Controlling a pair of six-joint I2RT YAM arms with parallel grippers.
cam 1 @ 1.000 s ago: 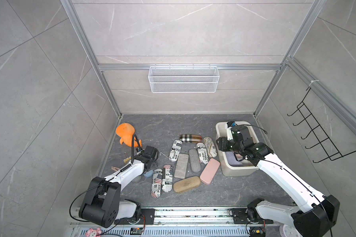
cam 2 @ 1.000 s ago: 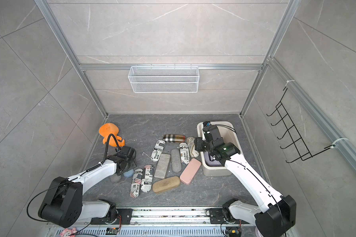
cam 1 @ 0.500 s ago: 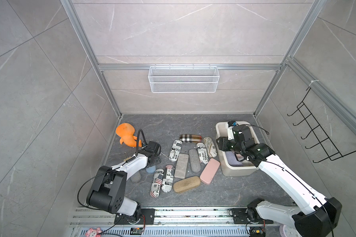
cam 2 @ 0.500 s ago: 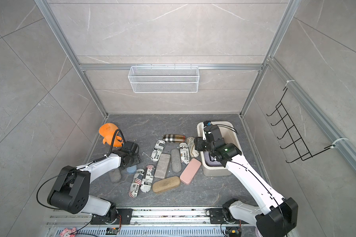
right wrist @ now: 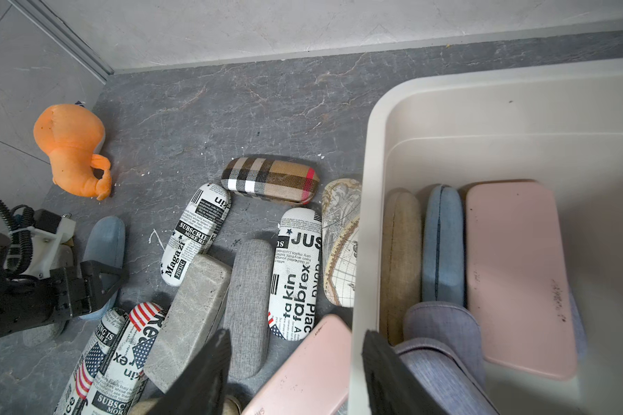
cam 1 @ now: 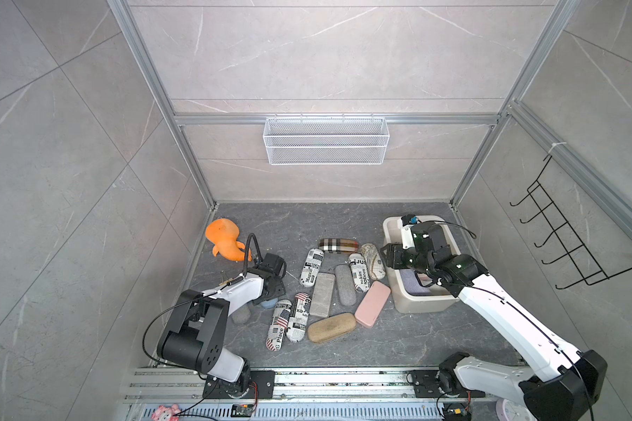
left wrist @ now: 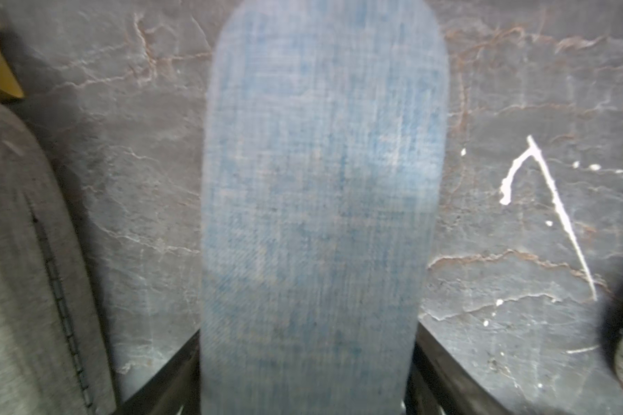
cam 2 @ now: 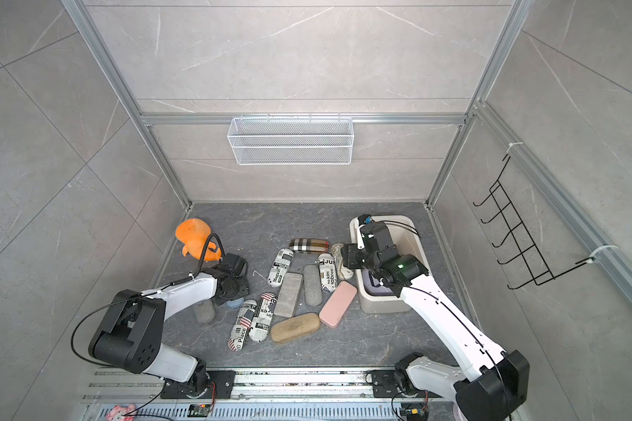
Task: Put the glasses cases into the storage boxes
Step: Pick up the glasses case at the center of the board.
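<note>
**Left pincer (left wrist: 307,330) clamped on a blue case (left wrist: 321,179); right pincer (right wrist: 297,336) spread at the storage box (right wrist: 371,143)**

The left pincer sat low at 9 o'clock on the worktop (cam 1: 343,222). Its fingers (left wrist: 432,373) pressed against both long sides of the blue case, which lay flat on the worktop and ran straight out from between them. A grey case (left wrist: 22,269) lay just beside it, not touching.

The right pincer was spread and held nothing. It hung over the rim of the storage box, one finger outside above the loose cases, the other inside above a lilac case (right wrist: 443,330).

The storage box stood at 3 o'clock on the worktop in both top views. Inside it, a tan case (right wrist: 400,258) and a second blue case (right wrist: 443,251) stood on edge side by side, with a pink case (right wrist: 518,273) next to them.

The other cases lay clustered at the centre of the worktop. A plaid case (cam 1: 338,245) lay at the cluster's 12 o'clock. A map-print case (cam 1: 373,260) lay just beside the box wall. A loose pink case (cam 1: 373,304) lay at 4 o'clock and a brown case (cam 1: 331,327) at 6 o'clock. Newspaper-print cases (cam 1: 311,266) and further grey ones lay between them. An orange plush toy (cam 1: 227,242) lay at 10 o'clock, near the wall.
</note>
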